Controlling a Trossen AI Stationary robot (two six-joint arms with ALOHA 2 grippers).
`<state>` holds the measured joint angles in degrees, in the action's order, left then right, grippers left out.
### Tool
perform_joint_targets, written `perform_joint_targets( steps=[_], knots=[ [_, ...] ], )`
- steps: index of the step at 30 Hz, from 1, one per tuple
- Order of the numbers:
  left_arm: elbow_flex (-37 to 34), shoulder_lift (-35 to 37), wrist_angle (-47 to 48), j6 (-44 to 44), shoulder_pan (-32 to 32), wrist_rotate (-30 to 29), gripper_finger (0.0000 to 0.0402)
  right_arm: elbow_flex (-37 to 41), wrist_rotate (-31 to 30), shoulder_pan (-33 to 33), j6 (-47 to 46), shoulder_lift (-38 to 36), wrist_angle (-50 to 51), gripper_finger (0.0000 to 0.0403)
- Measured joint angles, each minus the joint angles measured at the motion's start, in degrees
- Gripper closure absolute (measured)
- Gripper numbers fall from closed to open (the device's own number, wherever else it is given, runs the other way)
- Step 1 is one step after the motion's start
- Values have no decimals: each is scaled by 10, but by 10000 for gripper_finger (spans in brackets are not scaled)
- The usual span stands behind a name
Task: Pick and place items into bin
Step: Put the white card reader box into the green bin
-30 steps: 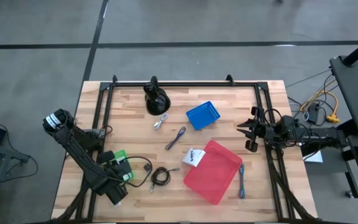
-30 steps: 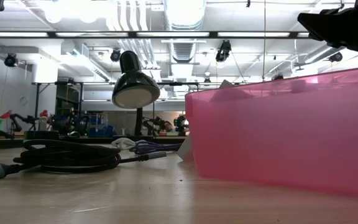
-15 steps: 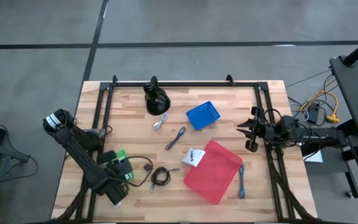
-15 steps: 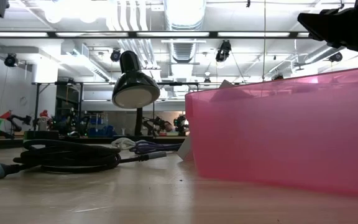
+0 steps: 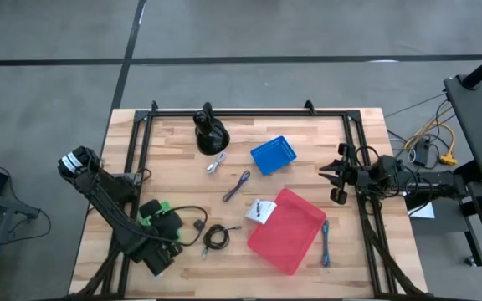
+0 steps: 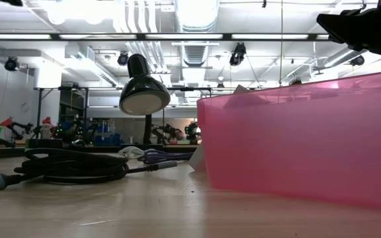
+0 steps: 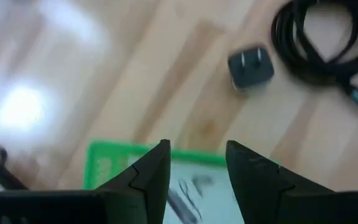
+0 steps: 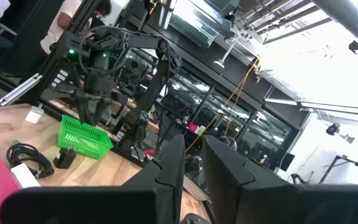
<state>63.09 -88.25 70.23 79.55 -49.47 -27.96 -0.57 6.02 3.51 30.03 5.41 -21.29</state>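
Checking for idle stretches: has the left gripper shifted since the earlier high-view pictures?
Yes. The left gripper has slid slightly toward the black coiled cable, carrying over the green bin, which itself has not moved.

Wooden table (image 5: 166,159) bearing: black stand (image 5: 210,134) near far edge; blue bin (image 5: 273,155); red bin (image 5: 287,230); green bin (image 5: 159,219) near left edge; black cable (image 5: 216,236); purple cable (image 5: 238,185); blue cable (image 5: 325,242).
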Motion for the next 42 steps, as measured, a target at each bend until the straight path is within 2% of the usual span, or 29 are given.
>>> perform_joint_targets(
  steps=[9,16,20,26,30,35,42],
  knots=[
    [0,0,-42,-126,5,-208,262,0,0,0,0,0,0,355],
    [-2,0,-131,-292,28,-285,262,0,0,0,0,0,0,355],
    [-6,0,-168,-381,42,-296,262,0,0,0,0,0,0,355],
    [-7,0,-172,-397,49,-298,276,0,0,0,0,0,0,355],
    [-7,0,-172,-398,49,-311,304,0,3,0,-11,0,0,355],
    [-7,0,-171,-399,49,-311,349,0,52,0,-30,0,0,355],
    [-8,0,-168,-443,49,-326,398,0,52,0,-30,1,0,355]
  ],
)
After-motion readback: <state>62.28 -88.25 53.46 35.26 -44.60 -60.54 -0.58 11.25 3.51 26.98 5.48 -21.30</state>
